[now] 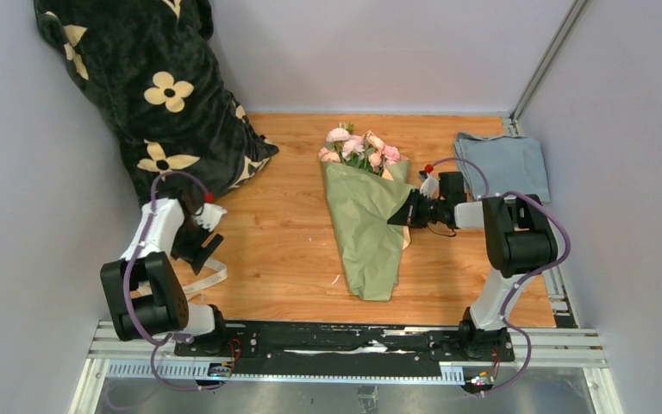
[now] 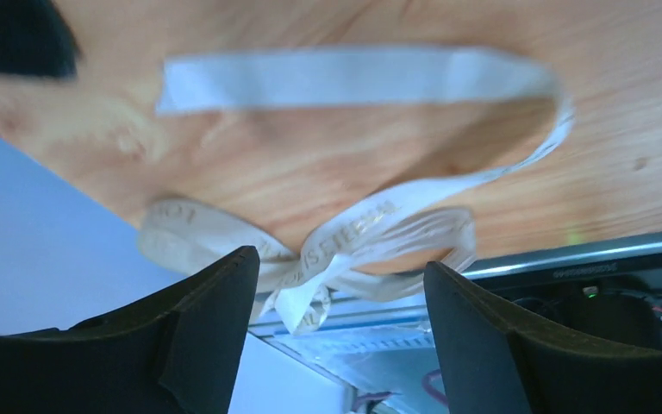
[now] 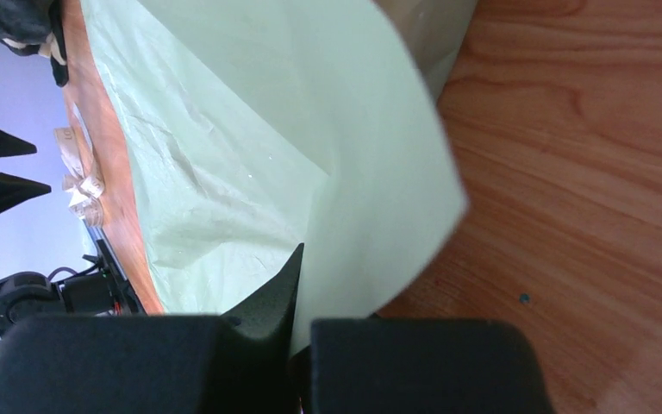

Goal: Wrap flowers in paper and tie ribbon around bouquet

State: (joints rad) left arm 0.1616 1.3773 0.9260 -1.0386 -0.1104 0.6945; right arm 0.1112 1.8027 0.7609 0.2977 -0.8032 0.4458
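Wide-open and empty, the left gripper (image 2: pixel 338 263) hung over the cream ribbon (image 2: pixel 353 73) at the wooden table's (image 1: pixel 284 172) near left edge and would best pinch one loose end low, while the right gripper (image 3: pixel 306 293), clamped shut on the paper's (image 3: pixel 224 155) right flap, held the bouquet (image 1: pixel 366 228) closed mid-table.

Lab test cell, grey walls (image 1: pixel 379 52), aluminium rail (image 1: pixel 560 338), wooden tabletop (image 1: pixel 284 233)

Paper (image 1: pixel 366 228) is matt and creased, ribbon (image 2: pixel 353 73) woven cloth, table (image 1: pixel 284 250) smooth grained wood
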